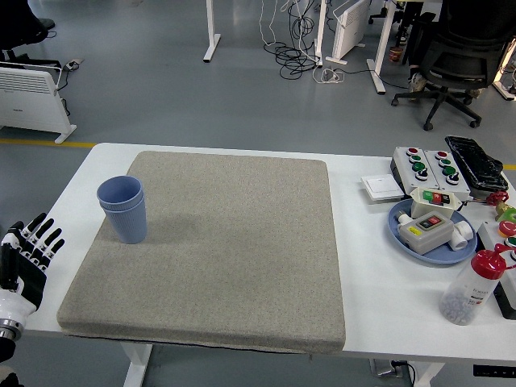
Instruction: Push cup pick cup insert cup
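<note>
Two blue cups [123, 209] stand nested, one inside the other, upright on the left side of the grey mat [226, 242]. My left hand [29, 251] hovers at the table's left edge, below and left of the cups, with its fingers spread and holding nothing. It is well apart from the cups. My right arm does not show.
A blue plate [403, 239] with white containers sits at the right, with button boxes [423, 164] behind it and a white switch [381, 187]. A red-capped bottle [471, 286] stands near the front right. No person is at the far side.
</note>
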Tool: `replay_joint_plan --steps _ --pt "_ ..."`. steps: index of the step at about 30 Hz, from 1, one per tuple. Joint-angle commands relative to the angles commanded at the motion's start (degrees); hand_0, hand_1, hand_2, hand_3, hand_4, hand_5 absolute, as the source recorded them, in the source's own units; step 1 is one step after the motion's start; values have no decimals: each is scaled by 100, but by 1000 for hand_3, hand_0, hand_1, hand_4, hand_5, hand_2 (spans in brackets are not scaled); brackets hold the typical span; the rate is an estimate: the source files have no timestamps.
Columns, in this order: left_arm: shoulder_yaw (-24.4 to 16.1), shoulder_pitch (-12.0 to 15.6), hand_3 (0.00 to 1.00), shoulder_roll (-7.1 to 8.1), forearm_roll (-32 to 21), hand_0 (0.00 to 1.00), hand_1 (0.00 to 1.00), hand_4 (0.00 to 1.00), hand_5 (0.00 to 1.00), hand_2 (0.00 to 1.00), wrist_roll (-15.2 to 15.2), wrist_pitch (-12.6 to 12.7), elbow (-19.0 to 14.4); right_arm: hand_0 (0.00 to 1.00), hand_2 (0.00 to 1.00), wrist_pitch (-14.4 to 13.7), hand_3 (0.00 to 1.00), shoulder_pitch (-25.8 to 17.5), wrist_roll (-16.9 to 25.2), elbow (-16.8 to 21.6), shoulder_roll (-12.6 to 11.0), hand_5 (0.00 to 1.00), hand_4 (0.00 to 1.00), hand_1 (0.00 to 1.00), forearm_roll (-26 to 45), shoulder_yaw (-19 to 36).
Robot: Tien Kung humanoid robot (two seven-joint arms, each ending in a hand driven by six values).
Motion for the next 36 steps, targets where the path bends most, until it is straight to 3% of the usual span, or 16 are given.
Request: replay_joint_plan --steps 36 --pt "-82 -81 877 -36 8 897 890 556 998 924 9 39 175 688 642 -8 570 37 47 4 -10 482 92 613 91 -62"
